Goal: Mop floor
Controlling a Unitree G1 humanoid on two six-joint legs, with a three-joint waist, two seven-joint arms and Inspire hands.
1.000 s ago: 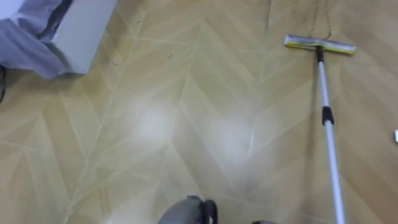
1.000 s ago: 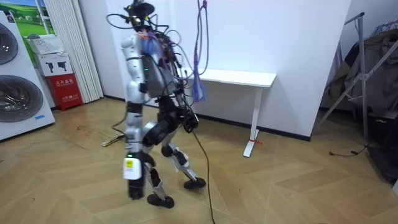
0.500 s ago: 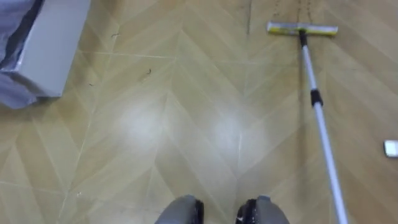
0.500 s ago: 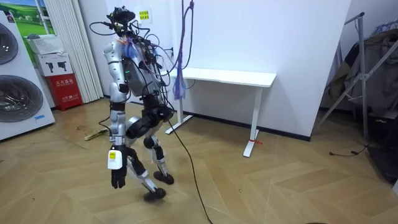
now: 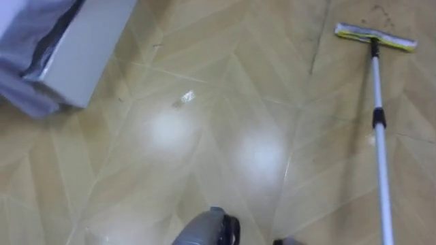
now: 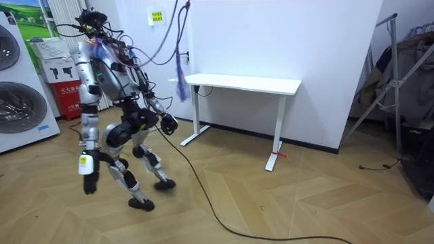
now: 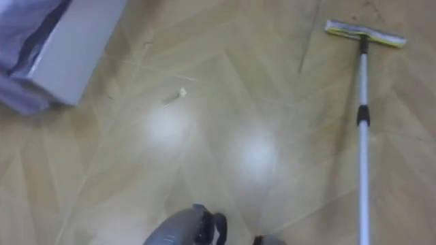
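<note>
The wooden floor (image 5: 225,136) is the largest thing before me, and the mop (image 5: 381,170) head rests on it, ahead of me and to my right, with the pole rising toward my right hand, so I judge the step in hand is to push the mop over the floor as I walk. In the room view I am in mid-stride near the washing machines (image 6: 17,81). To do this well I should keep walking and push the mop head ahead of me. I should also keep away from the white box (image 5: 88,47) at my front left, which has a pale cloth (image 5: 24,47) hanging on it. The long axis of the mop runs almost straight away from me. The mop head (image 5: 375,37) is at the far end and the handle end comes toward me, leaving the view at the lower edge. The head lies across the pole, a little slanted, with a dark collar (image 5: 379,119) on the pole not far behind it. I already grasp the pole nearer its handle end, out of view, so the head can stay on the floor. My left hand (image 6: 89,183) hangs low at my side and my right hand (image 6: 167,124) is near my hip. The right one is on the mop's pole, and I cannot tell if the left is wide or closed. A small scrap (image 5: 182,99) lies near the box, something to sweep over afterwards.
</note>
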